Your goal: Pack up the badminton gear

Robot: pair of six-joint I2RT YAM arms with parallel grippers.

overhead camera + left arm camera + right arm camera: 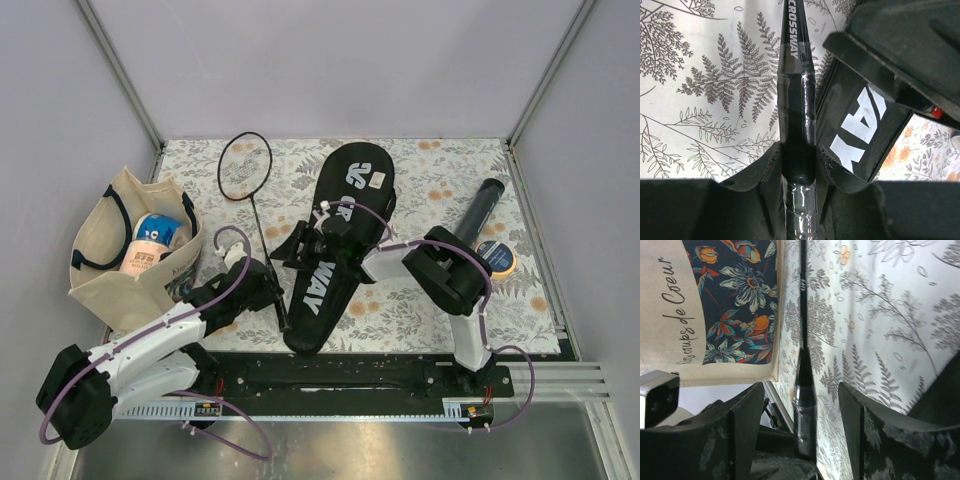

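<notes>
A thin black racquet [258,225] is held up over the patterned mat, its head [245,166] at the back. My left gripper [270,288] is shut on its wrapped handle [799,165]. The black "CROSSWAY" cover [340,235] lies just to the right, its white letters showing in the left wrist view [860,131]. My right gripper [298,246] is open above the cover's left edge. Its fingers [747,412] stand either side of the racquet shaft [803,382] without touching it. The black tube [478,208] lies at the right. A second racquet and the shuttlecocks are not in view.
The beige tote bag [125,255] stands at the left with a white and blue container inside, and its flowered side shows in the right wrist view [715,305]. A tape roll [495,257] lies beside the tube. Metal frame posts edge the mat.
</notes>
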